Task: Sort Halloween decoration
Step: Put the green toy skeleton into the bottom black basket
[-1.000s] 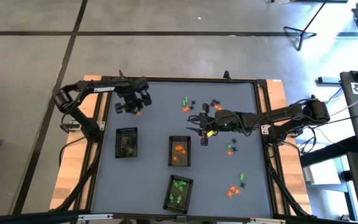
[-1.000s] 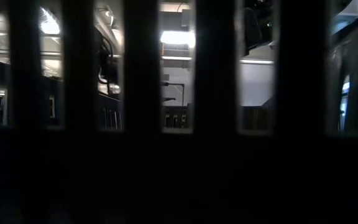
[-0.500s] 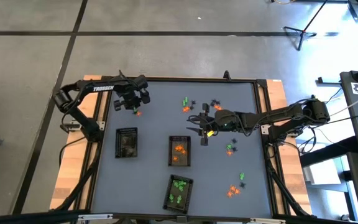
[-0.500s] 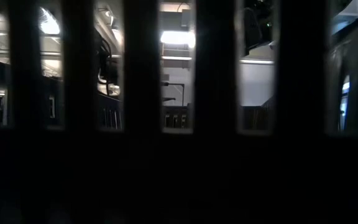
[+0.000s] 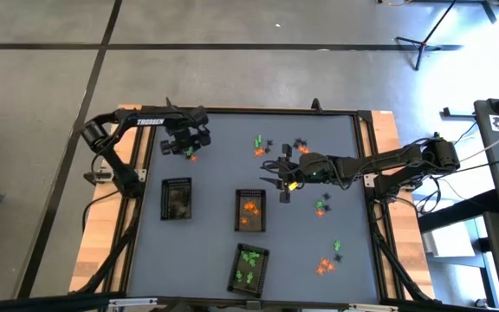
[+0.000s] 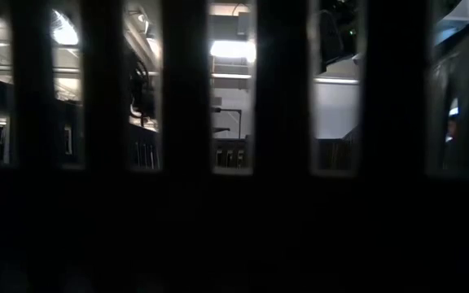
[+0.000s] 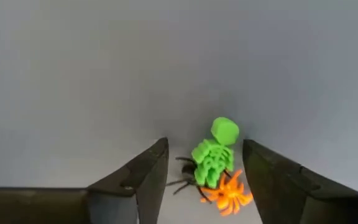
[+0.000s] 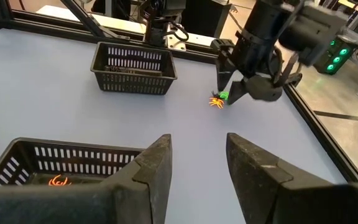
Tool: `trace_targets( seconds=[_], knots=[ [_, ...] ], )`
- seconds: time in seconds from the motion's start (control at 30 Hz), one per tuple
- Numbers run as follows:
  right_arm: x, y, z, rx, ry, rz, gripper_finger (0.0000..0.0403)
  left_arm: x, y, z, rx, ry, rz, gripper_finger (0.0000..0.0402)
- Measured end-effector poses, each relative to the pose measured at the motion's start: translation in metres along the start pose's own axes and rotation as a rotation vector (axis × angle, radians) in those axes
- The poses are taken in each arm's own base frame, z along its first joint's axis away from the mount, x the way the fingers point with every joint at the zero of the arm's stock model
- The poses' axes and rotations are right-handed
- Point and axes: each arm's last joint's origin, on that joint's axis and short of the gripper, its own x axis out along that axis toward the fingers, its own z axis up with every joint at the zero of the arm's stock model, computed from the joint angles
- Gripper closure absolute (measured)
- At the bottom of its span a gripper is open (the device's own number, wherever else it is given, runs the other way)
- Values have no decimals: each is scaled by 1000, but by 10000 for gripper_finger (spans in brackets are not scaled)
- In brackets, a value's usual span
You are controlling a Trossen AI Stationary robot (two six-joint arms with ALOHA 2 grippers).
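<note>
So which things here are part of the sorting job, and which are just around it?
Part of the job:
- green skeleton, orange spider, black spider, between the open fingers of the left gripper
- loose trinkets
- three trays
- right gripper, open

Just around:
- table
- stand on the floor

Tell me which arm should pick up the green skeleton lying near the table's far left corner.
Left. Its gripper hangs open right over the green skeleton, fingers on either side. The right gripper sits mid-table, above the basket of orange pieces, well away from it.
</note>
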Motion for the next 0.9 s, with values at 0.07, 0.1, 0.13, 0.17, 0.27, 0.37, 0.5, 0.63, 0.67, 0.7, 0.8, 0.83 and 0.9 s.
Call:
trace_targets(
  seconds=[0.07, 0.1, 0.13, 0.17, 0.27, 0.37, 0.5, 0.63, 0.67, 0.7, 0.8, 0.83, 0.9],
  knots=[
    [0, 0, 0, 0, 0, 0, 254, 5, -3, 1, 15, 9, 2, 204],
    [0, 0, 0, 0, 0, 0, 254, 7, -4, 2, 19, 14, 4, 207],
    [0, 0, 0, 0, 0, 0, 254, 8, -4, 2, 21, 15, 4, 211],
    [0, 0, 0, 0, 0, 0, 254, 9, -5, 2, 22, 16, 2, 218],
    [0, 0, 0, 0, 0, 0, 254, 8, -5, 2, 22, 10, -9, 247],
    [0, 0, 0, 0, 0, 0, 254, 8, -6, 3, 23, 5, -15, 289],
    [0, 0, 0, 0, 0, 0, 254, 8, -6, 2, 25, 7, -15, 359],
    [0, 0, 0, 0, 0, 0, 254, 7, -7, 1, 23, 15, -15, 389],
    [0, 0, 0, 0, 0, 0, 254, 6, -7, 2, 24, 17, -17, 386],
    [0, 0, 0, 0, 0, 0, 254, 5, -8, 2, 24, 20, -16, 382],
    [0, 0, 0, 0, 0, 0, 254, -1, -12, 2, 25, 46, -10, 380],
    [0, 0, 0, 0, 0, 0, 254, -3, -13, 2, 27, 65, -10, 381],
    [0, 0, 0, 0, 0, 0, 254, -9, -17, -1, 38, 98, -27, 387]
  ],
)
